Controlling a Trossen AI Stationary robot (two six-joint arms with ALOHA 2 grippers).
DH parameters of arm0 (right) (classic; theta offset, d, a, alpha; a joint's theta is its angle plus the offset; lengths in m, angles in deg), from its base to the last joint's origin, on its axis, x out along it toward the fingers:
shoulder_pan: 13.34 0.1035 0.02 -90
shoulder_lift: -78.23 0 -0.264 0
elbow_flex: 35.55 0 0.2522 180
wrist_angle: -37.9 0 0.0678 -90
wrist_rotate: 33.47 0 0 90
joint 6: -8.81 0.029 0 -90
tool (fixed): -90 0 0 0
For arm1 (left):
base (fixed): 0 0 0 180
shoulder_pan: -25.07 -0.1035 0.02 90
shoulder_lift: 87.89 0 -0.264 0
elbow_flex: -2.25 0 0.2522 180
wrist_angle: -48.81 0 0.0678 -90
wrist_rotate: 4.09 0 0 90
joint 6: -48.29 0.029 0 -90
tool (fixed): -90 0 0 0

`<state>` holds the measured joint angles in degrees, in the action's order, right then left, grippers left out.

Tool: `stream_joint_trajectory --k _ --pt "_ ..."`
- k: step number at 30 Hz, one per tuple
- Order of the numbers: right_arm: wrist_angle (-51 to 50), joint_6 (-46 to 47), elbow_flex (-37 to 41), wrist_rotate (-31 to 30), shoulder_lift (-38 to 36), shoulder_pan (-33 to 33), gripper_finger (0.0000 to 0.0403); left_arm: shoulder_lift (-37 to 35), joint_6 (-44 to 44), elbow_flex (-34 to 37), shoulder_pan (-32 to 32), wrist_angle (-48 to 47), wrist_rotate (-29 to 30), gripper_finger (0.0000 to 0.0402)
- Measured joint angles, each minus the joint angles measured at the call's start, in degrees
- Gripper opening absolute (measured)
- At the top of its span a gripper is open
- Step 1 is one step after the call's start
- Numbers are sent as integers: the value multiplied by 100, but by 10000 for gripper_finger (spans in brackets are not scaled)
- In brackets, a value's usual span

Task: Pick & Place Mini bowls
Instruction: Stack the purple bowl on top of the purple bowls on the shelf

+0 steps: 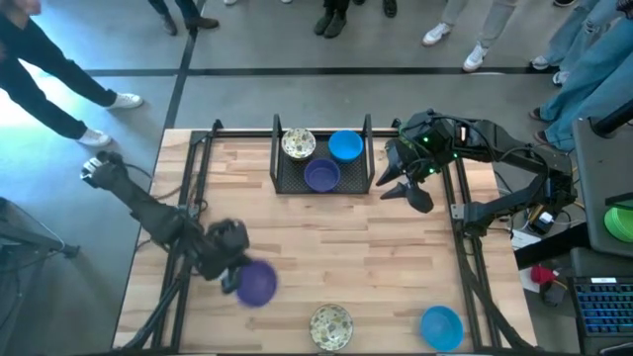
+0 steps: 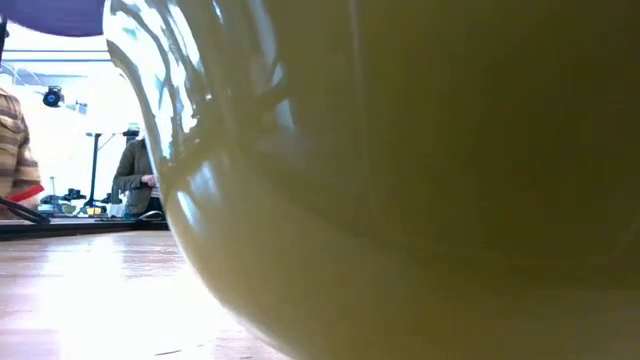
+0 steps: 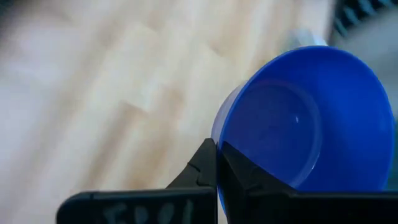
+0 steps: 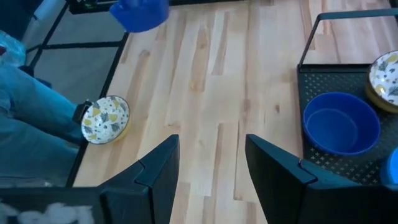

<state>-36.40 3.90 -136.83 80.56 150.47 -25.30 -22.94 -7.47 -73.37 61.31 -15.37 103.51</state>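
My left gripper [image 1: 237,277] is over the table's near left part, shut on a purple mini bowl [image 1: 258,285], whose inside fills the right part of the left wrist view [image 3: 305,118]. In the low view its purple underside [image 2: 50,15] shows high above the wood. A cream speckled bowl [image 1: 331,326] and a blue bowl [image 1: 441,327] rest on their bases near the front edge. The black mesh tray [image 1: 287,183] at the far middle holds a cream bowl [image 1: 298,144], a blue bowl [image 1: 345,145] and a purple bowl [image 1: 321,175]. My right gripper [image 1: 406,190] hangs open just right of the tray, holding nothing [image 4: 211,168]. My left gripper pinches the purple bowl's rim [image 3: 219,148] between its two fingers, one finger [image 3: 242,171] inside the bowl and the other [image 3: 202,167] outside the wall. The fingers slant downward. The bowl is lifted clear of the table and tilted, its opening turned toward the wrist.
The cream bowl [image 2: 400,200] stands right in front of the low camera and blocks most of that view. The tray's raised wire handles [image 1: 368,129] stand at its sides. Bare wood lies between the tray and the front bowls [image 4: 205,74]. People stand beyond the far edge.
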Motion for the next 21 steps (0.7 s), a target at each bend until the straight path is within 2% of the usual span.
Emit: stream_joint_trajectory --k 2,6,9,11,15,21 --pt "-1 -50 0 -40 3 0 178 15 8 -312 -301 -341 303 0" --pt "6 -174 0 -226 9 0 178 77 128 -815 -1114 -795 348 0" --pt "102 -51 0 -573 9 -2 178 139 270 -1076 -1811 -860 372 0" --pt "210 42 0 -790 9 -1 178 222 419 -1229 -2217 -837 601 0" --pt "609 21 0 -1178 9 0 178 457 1019 -1429 -2775 -640 1679 0" --pt "2133 -153 259 -2082 35 37 178 828 1714 -1580 -3180 113 3542 0"
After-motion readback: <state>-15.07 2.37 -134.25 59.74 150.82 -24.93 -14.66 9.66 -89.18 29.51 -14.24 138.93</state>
